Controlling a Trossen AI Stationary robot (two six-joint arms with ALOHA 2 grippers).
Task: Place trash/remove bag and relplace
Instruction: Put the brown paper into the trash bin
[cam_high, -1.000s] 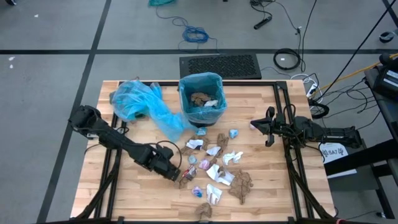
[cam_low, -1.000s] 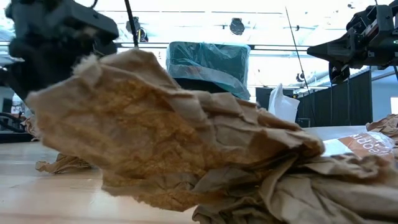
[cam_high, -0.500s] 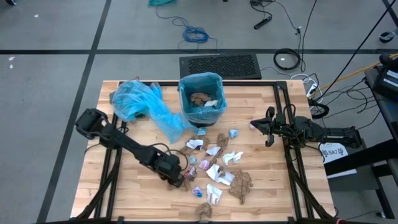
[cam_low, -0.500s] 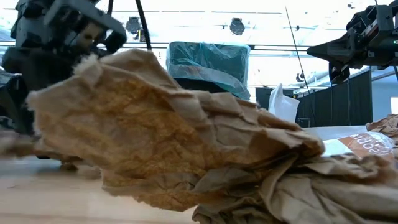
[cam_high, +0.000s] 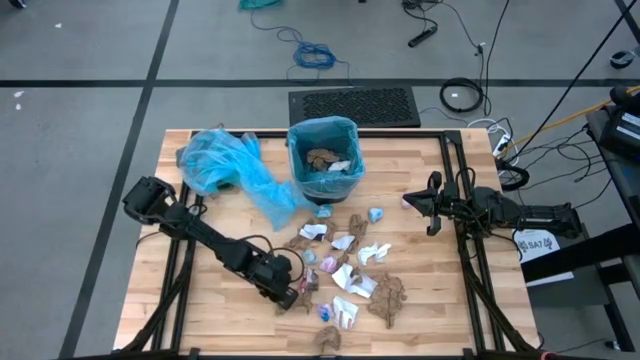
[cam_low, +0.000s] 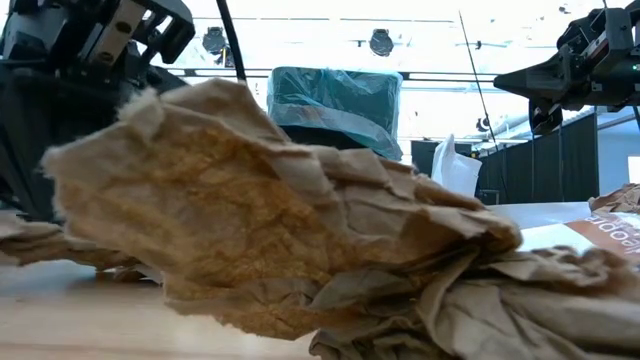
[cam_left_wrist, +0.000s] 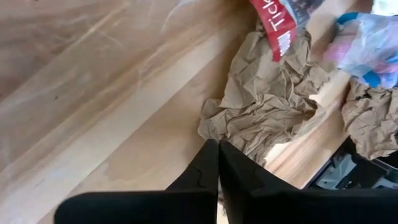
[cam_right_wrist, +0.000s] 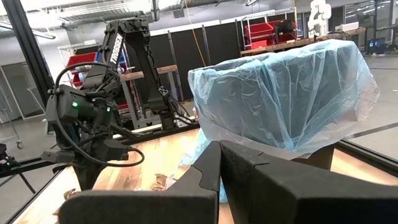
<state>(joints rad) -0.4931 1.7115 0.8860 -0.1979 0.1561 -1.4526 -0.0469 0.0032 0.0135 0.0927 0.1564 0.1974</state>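
Though the closed left end effector meets the brown trash wad, grip looks unconfirmed; bin lies toward the counter's far edge.

A brown paper wad blocks most of the low view; the red label is cut off, its lettering unreadable.
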